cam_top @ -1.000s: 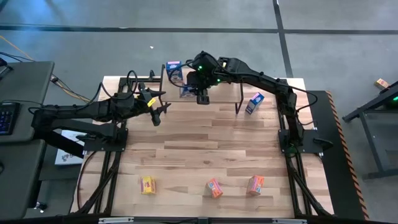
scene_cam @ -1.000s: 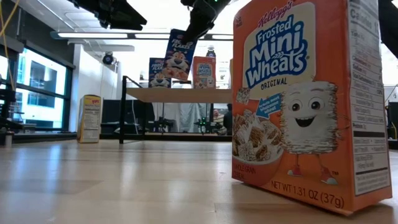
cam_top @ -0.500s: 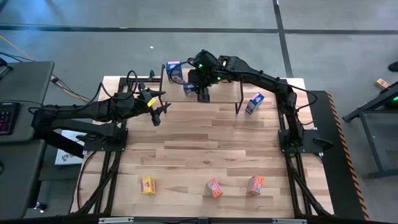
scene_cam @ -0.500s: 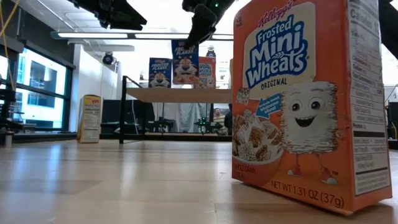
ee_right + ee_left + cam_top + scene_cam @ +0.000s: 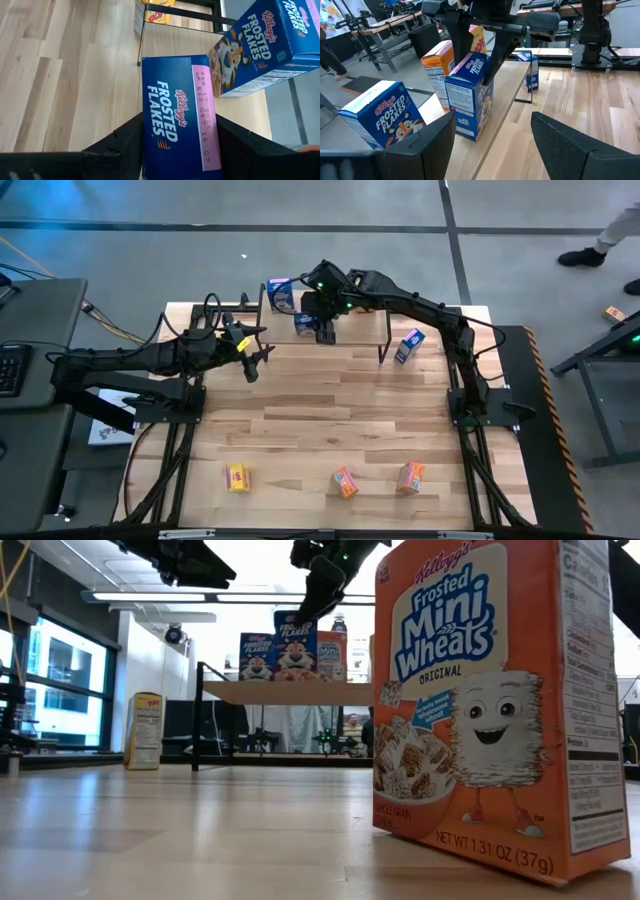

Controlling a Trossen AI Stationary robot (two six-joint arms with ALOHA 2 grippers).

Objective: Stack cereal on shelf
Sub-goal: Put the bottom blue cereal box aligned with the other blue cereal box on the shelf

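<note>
Right fingers [image 5: 175,150] straddle blue box [image 5: 177,115] on shelf [image 5: 285,692] (upright).

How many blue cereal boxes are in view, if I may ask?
3. One blue box stands at the shelf's left end, a second mid-shelf under the right pincer, a third on the tabletop beside its right legs.

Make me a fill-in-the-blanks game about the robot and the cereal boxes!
1. The right claw sits around a ____ Frosted Flakes box on the shelf.
2. At the near edge of the table, the small yellow box has ____ orange boxes lined up beside it.
3. The left claw holds ____.

Missing words: blue; two; nothing
</note>
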